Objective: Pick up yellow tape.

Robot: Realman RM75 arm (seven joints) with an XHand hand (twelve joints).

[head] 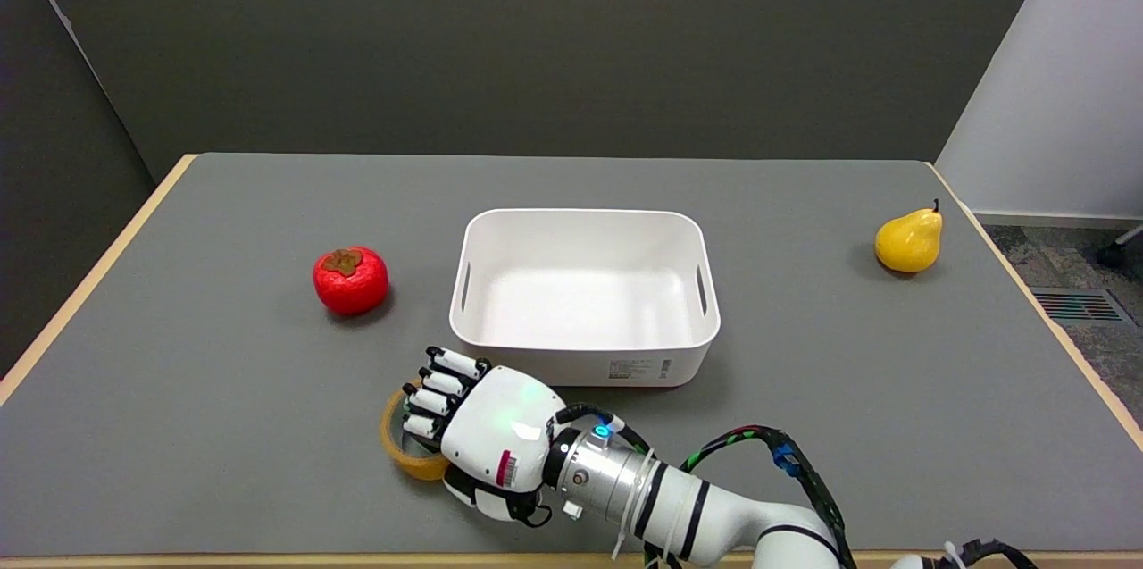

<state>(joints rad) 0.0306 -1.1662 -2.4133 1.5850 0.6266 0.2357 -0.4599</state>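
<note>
**Right hand over the yellow tape at the near edge**

So the yellow tape (397, 447) lies on the grey table (223, 372), at about 7 o'clock from the white bin (585, 290). The right hand (487, 430) sits right on top of it, fingers (446, 381) curled down over the ring, covering its right half. Honestly can't tell if it's actually gripping the tape or just resting there. Red persimmon-looking fruit (350, 280) is out at 9 o'clock from the bin, and a yellow pear (909, 240) is well apart at 3 o'clock, near the table's right edge.
</note>
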